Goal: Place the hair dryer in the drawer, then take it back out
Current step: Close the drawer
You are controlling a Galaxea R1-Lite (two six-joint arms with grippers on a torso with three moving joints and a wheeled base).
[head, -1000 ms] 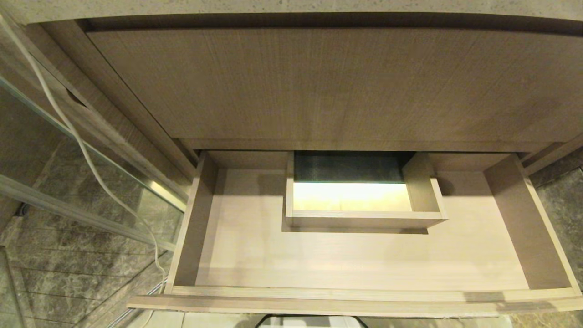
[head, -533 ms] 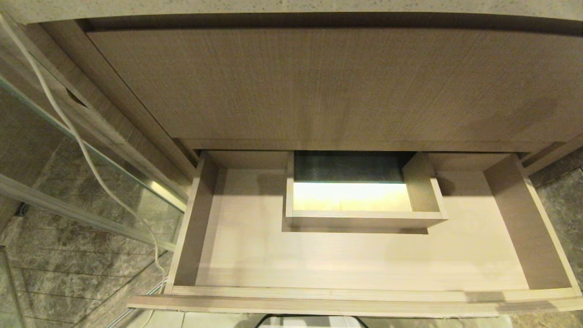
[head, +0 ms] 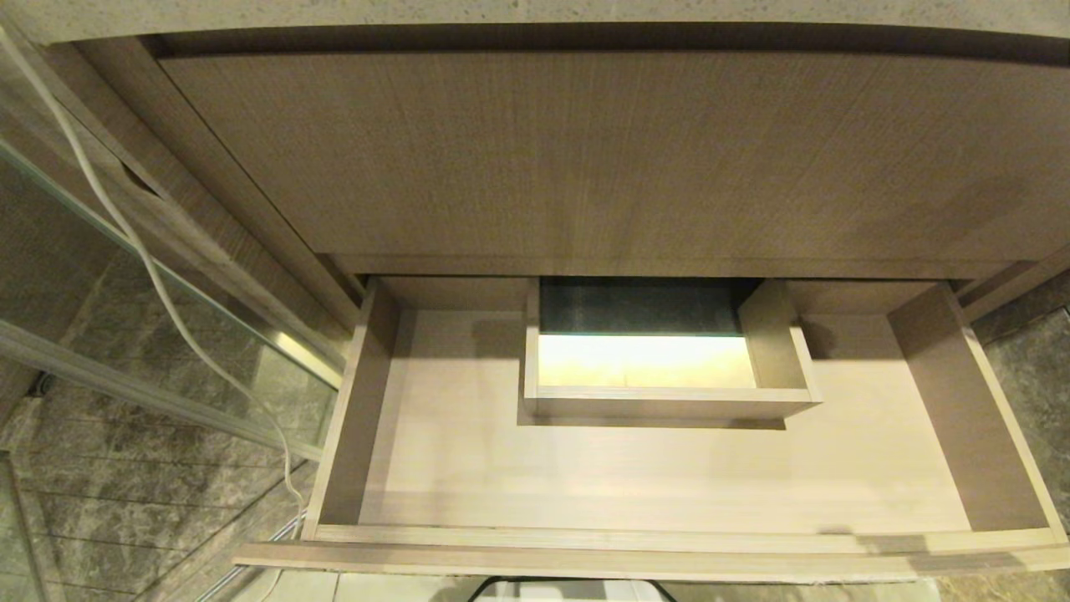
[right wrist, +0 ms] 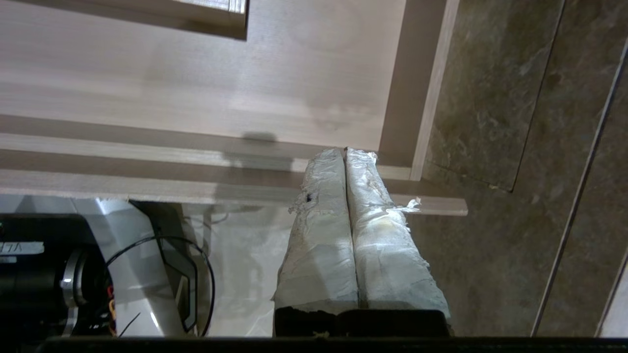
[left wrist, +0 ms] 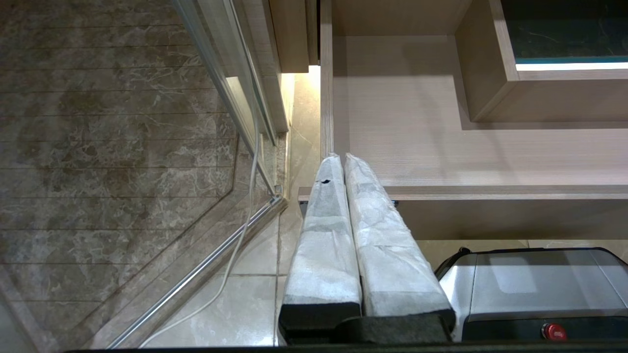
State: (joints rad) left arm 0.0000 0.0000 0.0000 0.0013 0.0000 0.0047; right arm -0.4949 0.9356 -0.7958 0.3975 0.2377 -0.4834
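Nothing has shifted since before: your drawer (head: 669, 477) sits pulled out, nothing in it. Hair dryer out of view. Left gripper (left wrist: 342, 159) and right gripper (right wrist: 344, 152) jaws together, holding nothing, at the drawer's front corners.

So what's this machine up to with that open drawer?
Nothing is being handled just now. The wooden drawer stands pulled open with nothing loose inside it, only its boxed cut-out. The right gripper is shut and empty by the drawer's front right corner; the left gripper, also shut, is near the front left corner. No hair dryer is in view.
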